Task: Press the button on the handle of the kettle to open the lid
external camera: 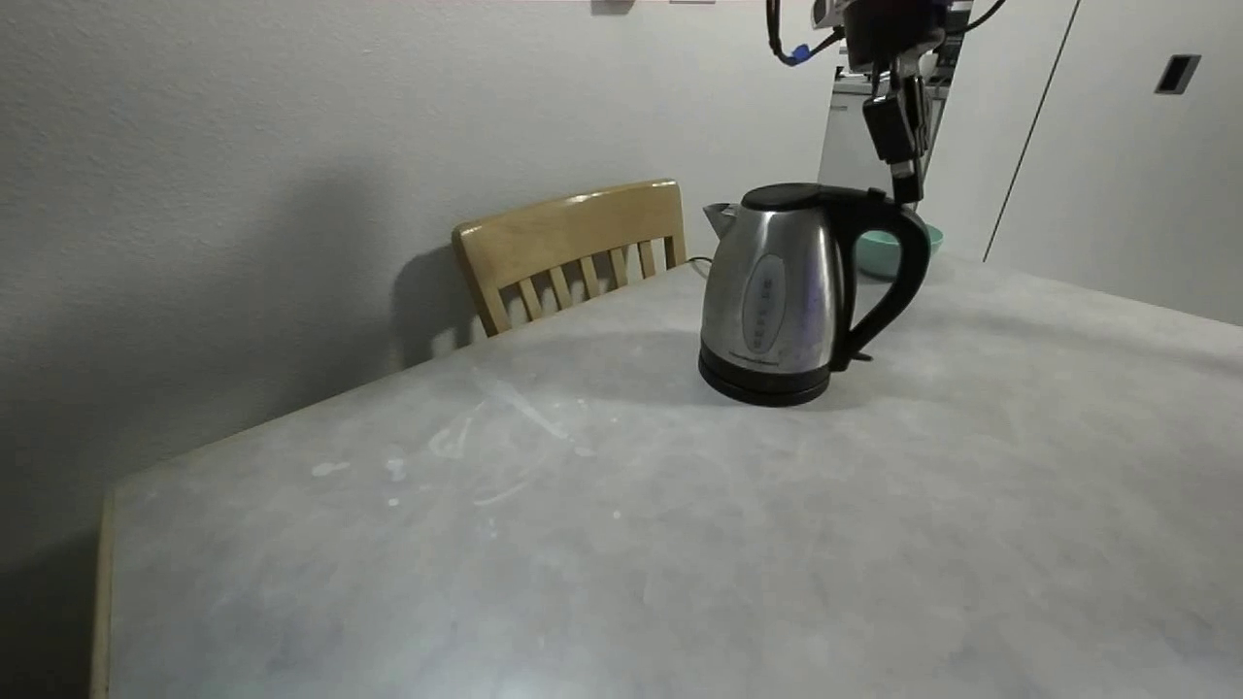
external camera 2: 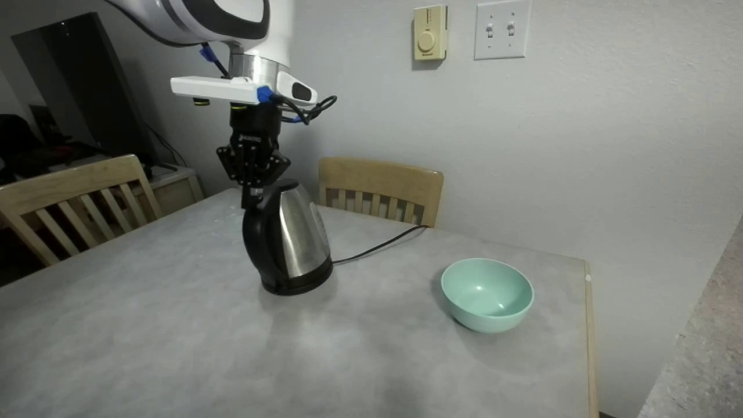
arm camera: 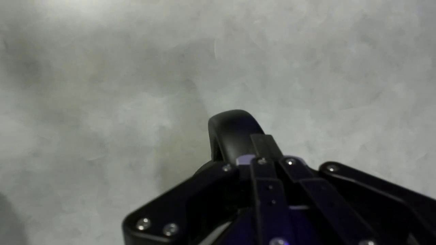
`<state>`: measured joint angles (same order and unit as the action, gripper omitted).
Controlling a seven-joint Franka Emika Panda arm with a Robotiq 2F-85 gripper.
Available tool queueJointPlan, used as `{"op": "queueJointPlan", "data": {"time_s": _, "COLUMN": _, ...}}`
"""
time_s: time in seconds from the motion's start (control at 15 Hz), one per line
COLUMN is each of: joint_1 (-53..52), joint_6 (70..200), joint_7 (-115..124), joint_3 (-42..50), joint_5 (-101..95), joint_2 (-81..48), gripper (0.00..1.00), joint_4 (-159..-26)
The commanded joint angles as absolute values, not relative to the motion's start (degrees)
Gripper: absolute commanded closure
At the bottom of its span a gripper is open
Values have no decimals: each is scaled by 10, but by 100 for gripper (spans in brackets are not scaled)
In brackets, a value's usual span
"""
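Kettle (external camera: 791,291) silver, handle (external camera: 915,257) black; claw (arm camera: 266,146) black; bowl (external camera 2: 490,324) mint-green; tabletop (external camera: 602,544) mottled grey; chair (external camera: 573,218) light brown; thermostat (external camera 2: 430,35) beige.

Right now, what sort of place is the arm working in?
Probably a home dining area, though possibly a break room: wooden slat-back chairs, an electric kettle and a wall thermostat.

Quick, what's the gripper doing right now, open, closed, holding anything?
Gripper: closed and holding nothing, close to the top of the kettle handle; whether it touches cannot be told.
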<state>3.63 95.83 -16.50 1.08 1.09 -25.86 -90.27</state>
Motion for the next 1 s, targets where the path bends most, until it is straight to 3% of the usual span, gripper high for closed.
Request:
{"op": "queueJointPlan", "data": {"time_s": 0.0, "joint_1": 41, "joint_6": 926, "joint_7": -165, "joint_3": 4, "joint_5": 9, "joint_2": -300, "gripper": 100, "joint_4": -862}}
{"op": "queueJointPlan", "data": {"time_s": 0.93, "joint_1": 34, "joint_6": 973, "joint_7": -177, "joint_3": -4, "joint_5": -9, "joint_2": -250, "gripper": 100, "joint_4": -863}}
